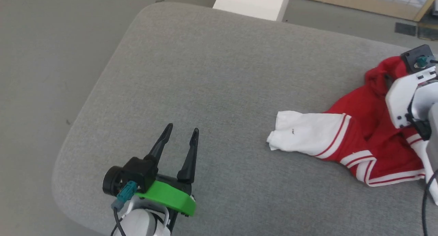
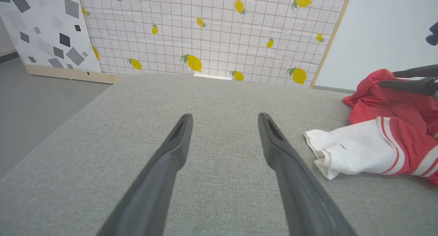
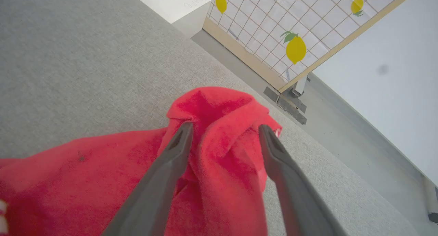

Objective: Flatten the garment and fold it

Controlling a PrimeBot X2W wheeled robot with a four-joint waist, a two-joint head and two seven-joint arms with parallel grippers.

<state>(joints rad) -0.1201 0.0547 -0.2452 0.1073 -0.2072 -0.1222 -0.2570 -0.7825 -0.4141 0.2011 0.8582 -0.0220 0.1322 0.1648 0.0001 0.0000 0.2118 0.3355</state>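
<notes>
1. Garment: the red jersey T-shirt with white, red-striped sleeves [image 1: 362, 126] lies crumpled at the right end of the grey fabric-covered counter [image 1: 219, 75]. One white sleeve [image 1: 301, 131] is splayed out toward the counter's middle
2. Hidden: in the head view the shirt's right part is covered by the right arm's white wrist housing [image 1: 407, 95] and cut off by the frame edge. Its front is buried in the folds, so I can't make out any print
3. Right pincer [image 3: 226, 128]: the fingers stand apart, open, straddling a raised hump of red fabric at the shirt's far end. The cloth sits between them, and I can't tell if either finger presses it. In the head view the fingers themselves are hidden behind the wrist
4. Left pincer [image 1: 182, 129]: open, nothing between the fingers, over bare counter near the left front corner and well apart from the shirt
5. Writing: there are faint marks on top of the white block [image 3: 178, 5] past the counter's far edge, too faint to read
6. Small marks: a dark speck on the white sleeve and another on the red cloth in the right wrist view. I can't tell what either is
7. Background: lemon-print grid panel [image 2: 212, 34] beyond the counter
</notes>
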